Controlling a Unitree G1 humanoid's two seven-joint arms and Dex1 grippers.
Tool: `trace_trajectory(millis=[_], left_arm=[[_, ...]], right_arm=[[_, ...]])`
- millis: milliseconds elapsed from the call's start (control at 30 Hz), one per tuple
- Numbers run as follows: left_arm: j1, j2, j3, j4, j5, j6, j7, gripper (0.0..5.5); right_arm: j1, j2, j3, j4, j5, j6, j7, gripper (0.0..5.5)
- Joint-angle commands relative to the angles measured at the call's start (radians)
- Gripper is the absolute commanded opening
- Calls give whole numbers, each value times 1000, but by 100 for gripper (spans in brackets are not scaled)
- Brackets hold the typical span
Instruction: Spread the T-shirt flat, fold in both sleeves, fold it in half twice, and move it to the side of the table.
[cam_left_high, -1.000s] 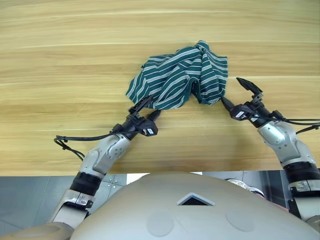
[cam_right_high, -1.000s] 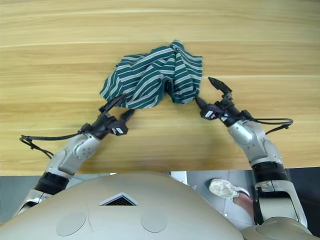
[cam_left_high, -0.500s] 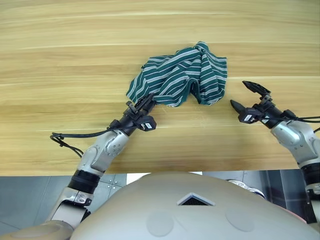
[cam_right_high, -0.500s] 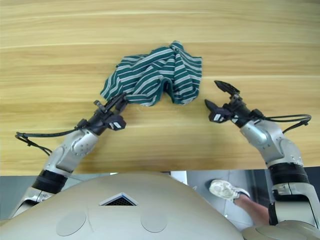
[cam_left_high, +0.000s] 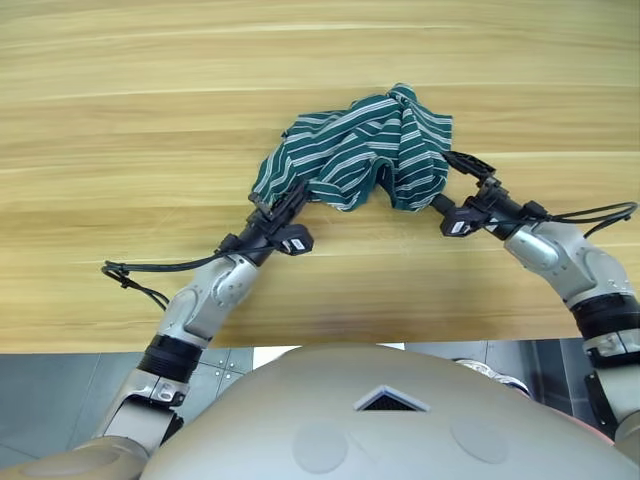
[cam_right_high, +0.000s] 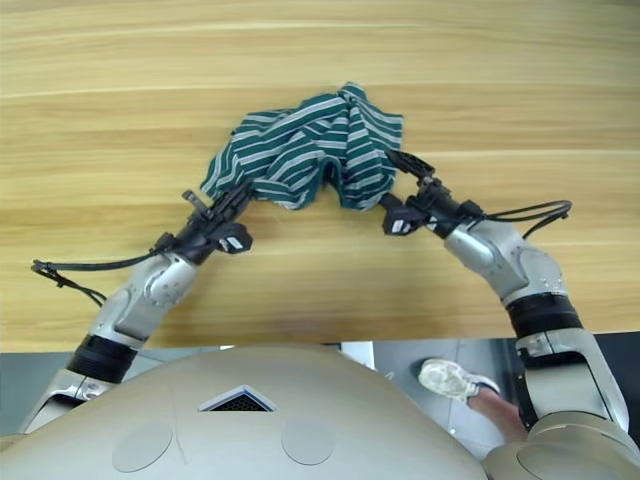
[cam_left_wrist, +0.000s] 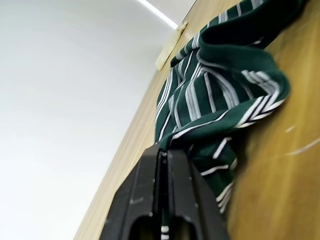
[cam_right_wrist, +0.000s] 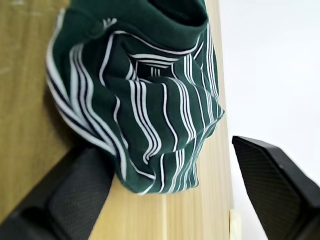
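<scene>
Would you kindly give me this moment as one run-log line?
T-shirt crumpled on table | left gripper shut on T-shirt | right gripper open around its edge

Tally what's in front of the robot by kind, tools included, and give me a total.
T-shirt: 1
Tools: 2, the left tool and the right tool
Table: 1
Total: 4

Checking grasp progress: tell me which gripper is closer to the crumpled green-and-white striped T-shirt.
Left. The left gripper is shut on the near-left edge of the green-and-white striped T-shirt; the right gripper is open astride its right edge, not clamped.
</scene>
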Motion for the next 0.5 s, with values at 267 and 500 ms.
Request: trace_trajectory(millis=[267,500], left_arm=[[19,24,24,71,6,61,24,0],[36,33,34,65,-6,68,24,0]], right_arm=[[73,-10,39,96,-20,52,-10,279],[72,2,45,110,-14,62,-31,147]])
